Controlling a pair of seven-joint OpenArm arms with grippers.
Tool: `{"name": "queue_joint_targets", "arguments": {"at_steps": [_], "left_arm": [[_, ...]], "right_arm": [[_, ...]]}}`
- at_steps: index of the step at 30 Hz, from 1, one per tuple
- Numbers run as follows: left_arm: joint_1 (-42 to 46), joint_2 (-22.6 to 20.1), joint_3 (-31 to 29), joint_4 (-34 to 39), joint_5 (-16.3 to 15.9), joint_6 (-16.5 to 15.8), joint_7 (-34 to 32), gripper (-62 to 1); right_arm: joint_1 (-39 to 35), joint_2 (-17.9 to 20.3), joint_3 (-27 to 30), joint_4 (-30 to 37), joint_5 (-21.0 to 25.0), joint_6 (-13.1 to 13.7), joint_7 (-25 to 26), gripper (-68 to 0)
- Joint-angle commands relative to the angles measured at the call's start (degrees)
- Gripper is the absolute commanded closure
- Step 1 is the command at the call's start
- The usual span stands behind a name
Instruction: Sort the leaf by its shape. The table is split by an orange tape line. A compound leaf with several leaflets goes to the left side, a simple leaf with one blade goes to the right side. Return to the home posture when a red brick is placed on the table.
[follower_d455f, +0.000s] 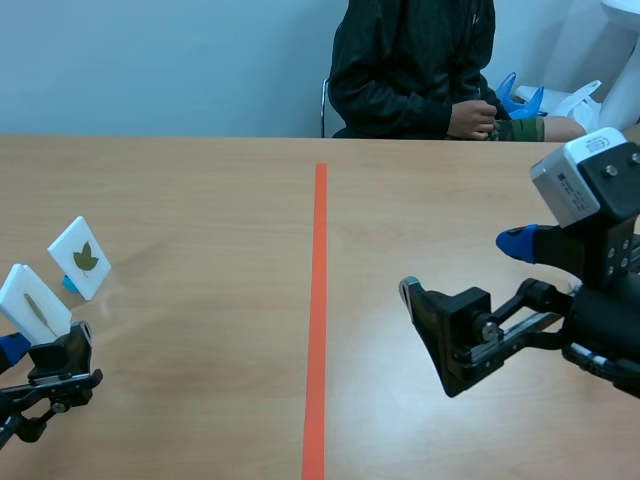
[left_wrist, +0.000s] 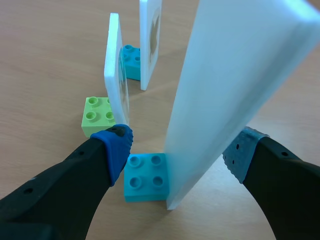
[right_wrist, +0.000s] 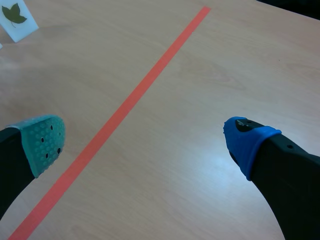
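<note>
The left claw (left_wrist: 180, 147) sits low at the table's (follower_d455f: 200, 200) near left corner, open. Its blue-padded finger (left_wrist: 117, 147) and grey-padded finger (left_wrist: 242, 152) stand on either side of a white card (left_wrist: 225, 90). The card is upright in a cyan brick (left_wrist: 147, 175). The blue pad is just beside that brick, and the grey pad is just beside the card's face; whether either touches I cannot tell. In the scene view this card shows a narrow leaf (follower_d455f: 37, 308) with a single blade. Ahead of the claw a second card (left_wrist: 114, 75), seen nearly edge-on, stands in a green brick (left_wrist: 97, 116). Beyond that, a third card (left_wrist: 150, 42) stands in another cyan brick (left_wrist: 131, 62). The scene view shows a tilted card with a dark green lobed leaf (follower_d455f: 86, 259) farther up the table. All of these are on the left of the orange tape line (follower_d455f: 318, 320). The right claw (right_wrist: 145, 140) hangs above bare table on the right of the line, fingers wide apart and holding nothing, with a teal pad (right_wrist: 42, 140) on one finger and a blue pad (right_wrist: 247, 142) on the other. A person (follower_d455f: 410, 60) in a dark jacket sits across the table, one hand (follower_d455f: 472, 118) at its far edge.
</note>
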Motion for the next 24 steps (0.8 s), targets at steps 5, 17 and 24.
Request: {"name": "queue_joint_targets", "arguments": {"at_steps": [5, 17, 24], "left_arm": [[3.06, -0.55, -2.08, 7.10, -1.27, -0.15, -0.98, -40.3], [9.01, -0.55, -5.03, 23.45, -2.12, -0.83, 1.42, -40.6], [11.98, -4.68, -5.11, 32.85, -2.32, -12.55, 3.87, -62.3]], "right_arm": [[0.66, 0.61, 0.31, 0.22, 0.46, 0.02, 1.31, -66.5], [0.66, 0.61, 0.31, 0.22, 0.46, 0.02, 1.29, -66.5], [0.68, 0.61, 0.31, 0.22, 0.46, 0.00, 1.33, -66.5]]}}
